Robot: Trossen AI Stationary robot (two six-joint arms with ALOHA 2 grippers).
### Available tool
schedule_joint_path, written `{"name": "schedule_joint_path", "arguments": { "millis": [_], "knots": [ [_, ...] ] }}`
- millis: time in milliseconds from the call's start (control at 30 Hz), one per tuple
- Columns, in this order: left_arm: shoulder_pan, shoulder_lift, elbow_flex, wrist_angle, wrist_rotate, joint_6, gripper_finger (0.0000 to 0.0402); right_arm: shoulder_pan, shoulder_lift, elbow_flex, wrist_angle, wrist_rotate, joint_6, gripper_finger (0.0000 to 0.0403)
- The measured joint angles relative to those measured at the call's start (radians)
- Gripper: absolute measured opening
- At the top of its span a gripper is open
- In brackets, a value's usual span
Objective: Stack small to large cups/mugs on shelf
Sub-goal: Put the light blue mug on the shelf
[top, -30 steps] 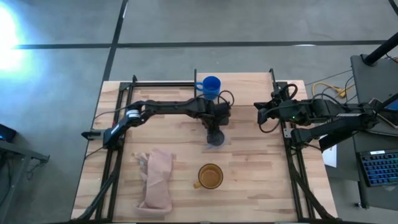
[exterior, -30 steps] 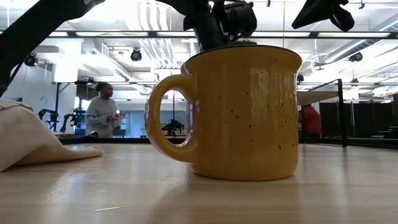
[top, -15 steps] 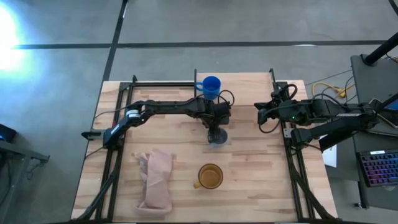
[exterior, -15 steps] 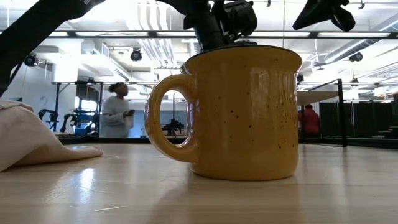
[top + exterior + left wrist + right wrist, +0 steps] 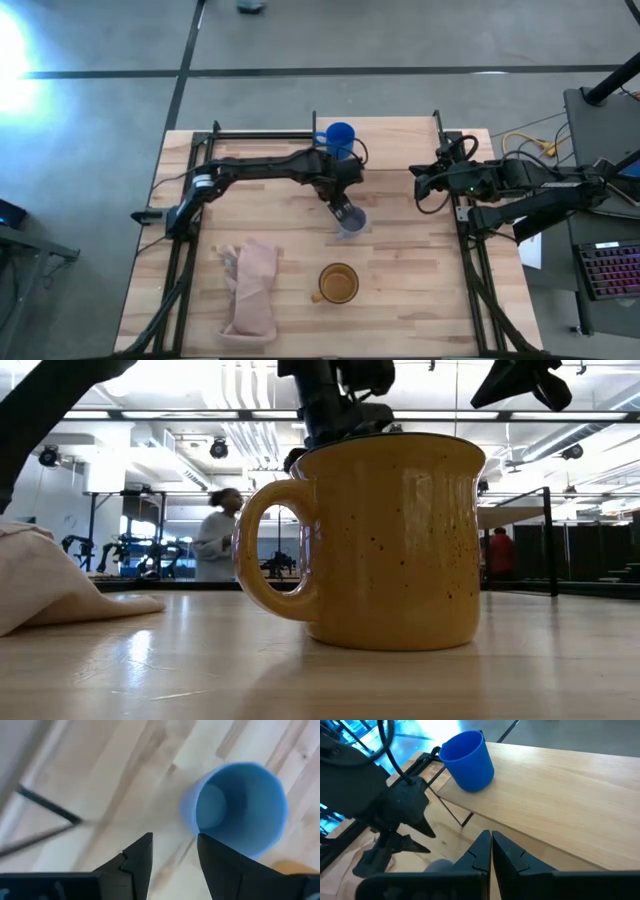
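Note:
A grey-blue mug (image 5: 351,223) stands upright on the tabletop, its open mouth right of centre in the left wrist view (image 5: 240,805). My left gripper (image 5: 342,207) hovers just above and beside its rim, open (image 5: 175,857) with nothing between the fingers. A small bright blue mug (image 5: 340,138) stands on the shelf (image 5: 400,145), also seen from my right wrist (image 5: 467,760). The yellow mug (image 5: 338,284) stands nearer the front and fills the low view (image 5: 385,540). My right gripper (image 5: 491,847) waits shut at the shelf's right end (image 5: 420,185).
A pinkish-beige cloth (image 5: 252,290) lies crumpled at the front left, beside the yellow mug (image 5: 50,580). Black frame rails (image 5: 185,250) run along both table sides. A person walks in the room behind the table (image 5: 218,540).
My left gripper has gone up from the grey-blue mug and a little toward the table's far left, rolling about its own axis. The mug stays upright on the table, more of its rim showing now.

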State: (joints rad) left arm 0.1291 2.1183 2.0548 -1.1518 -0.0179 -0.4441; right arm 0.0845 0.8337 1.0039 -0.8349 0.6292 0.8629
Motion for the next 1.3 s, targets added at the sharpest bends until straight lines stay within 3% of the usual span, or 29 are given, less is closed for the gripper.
{"name": "schedule_joint_path", "arguments": {
  "millis": [367,533,767,1000,1300],
  "knots": [
    [0.000,0.015,-0.066,-0.026,0.052,-0.101,0.0140,0.000,0.000,0.000,0.000,-0.117,0.111,0.0009],
    [-0.002,0.015,-0.089,-0.015,0.068,-0.124,0.0140,0.000,0.005,-0.017,-0.018,-0.177,0.257,0.0009],
    [-0.012,-0.009,-0.111,0.013,0.066,-0.195,0.0140,0.004,0.086,-0.090,-0.072,-0.360,0.424,0.0009],
    [-0.050,-0.067,-0.224,0.084,-0.005,-0.263,0.0140,0.009,0.226,-0.099,-0.023,-0.408,0.435,0.0009],
    [-0.074,-0.325,-0.525,0.349,-0.049,-0.385,0.0140,0.009,0.384,-0.102,0.086,-0.506,0.384,0.0023]
  ]
}}
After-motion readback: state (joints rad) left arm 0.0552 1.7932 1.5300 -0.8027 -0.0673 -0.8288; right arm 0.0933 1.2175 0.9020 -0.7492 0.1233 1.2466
